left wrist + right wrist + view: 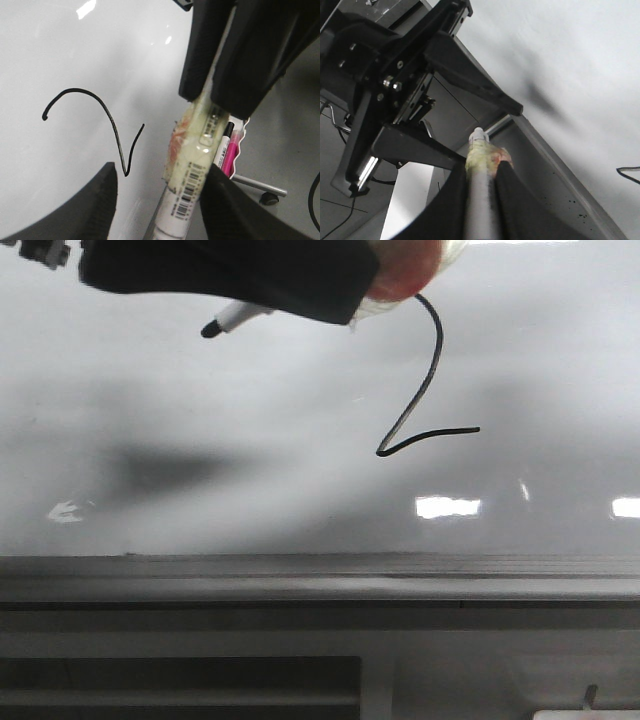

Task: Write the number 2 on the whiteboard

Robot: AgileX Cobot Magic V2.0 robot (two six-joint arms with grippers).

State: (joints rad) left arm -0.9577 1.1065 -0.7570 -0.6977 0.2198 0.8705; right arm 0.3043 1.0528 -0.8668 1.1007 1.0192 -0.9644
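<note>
The number 2 (425, 390) is drawn in thin black line on the whiteboard (200, 420); in the front view its hook top is hidden. The left wrist view shows the whole numeral (117, 135). My right gripper (481, 167) is shut on a white marker (480, 200) wrapped in yellowish tape. My left gripper (162, 175) is open, its fingers spread wide to either side of that marker (192, 175), which lies close to one finger. In the front view the marker's black tip (212, 329) pokes out from under a black gripper body, off the board.
The whiteboard's grey metal frame edge (300, 575) runs along its lower side, with a dark slatted panel (180, 680) below it. A pack with a pink pen (232, 152) and a second pen lies beyond the board's edge, near a black cable (314, 200).
</note>
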